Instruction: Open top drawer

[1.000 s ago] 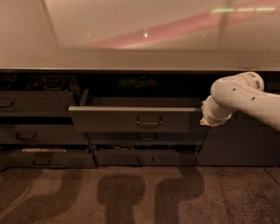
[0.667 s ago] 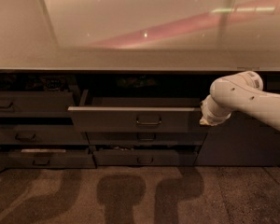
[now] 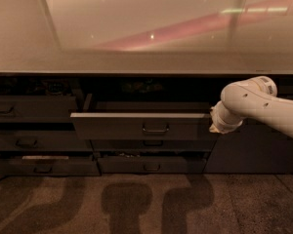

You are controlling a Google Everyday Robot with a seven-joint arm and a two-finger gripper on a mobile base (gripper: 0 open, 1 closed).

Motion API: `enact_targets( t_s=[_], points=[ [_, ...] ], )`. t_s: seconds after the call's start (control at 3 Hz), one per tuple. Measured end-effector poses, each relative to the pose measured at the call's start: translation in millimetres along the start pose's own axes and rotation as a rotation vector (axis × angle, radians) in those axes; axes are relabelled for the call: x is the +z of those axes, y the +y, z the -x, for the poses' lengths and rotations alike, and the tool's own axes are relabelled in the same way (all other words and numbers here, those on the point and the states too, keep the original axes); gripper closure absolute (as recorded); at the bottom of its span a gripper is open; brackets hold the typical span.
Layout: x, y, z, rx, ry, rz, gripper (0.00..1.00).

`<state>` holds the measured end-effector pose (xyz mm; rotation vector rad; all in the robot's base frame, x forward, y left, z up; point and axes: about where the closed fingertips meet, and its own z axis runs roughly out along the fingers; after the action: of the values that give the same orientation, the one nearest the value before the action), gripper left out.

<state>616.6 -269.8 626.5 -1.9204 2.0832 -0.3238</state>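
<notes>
The top drawer is the wide dark grey drawer in the middle column, under the counter. It stands pulled out, its lighter rim showing along the top, with a small loop handle at the centre of its front. My gripper is at the drawer front's right end, at the tip of the white arm that comes in from the right. The arm's wrist hides the fingers.
A pale counter top runs across the whole width above. Narrower dark drawers stack at the left, one low drawer slightly out. Another drawer sits below the open one. Patterned floor lies in front.
</notes>
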Motion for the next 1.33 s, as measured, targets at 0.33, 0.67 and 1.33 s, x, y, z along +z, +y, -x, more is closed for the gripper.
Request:
enact_targets(
  t_s=[0.33,0.67,1.33],
  points=[
    [-0.4,9.0,-1.6,-0.009,-0.004,0.004,1.0],
    [-2.9,8.1,-1.5,-0.009,-0.004,0.004,1.0],
    [-5.8,16.9,-2.9,-0.018,-0.007,0.009,1.0]
  ],
)
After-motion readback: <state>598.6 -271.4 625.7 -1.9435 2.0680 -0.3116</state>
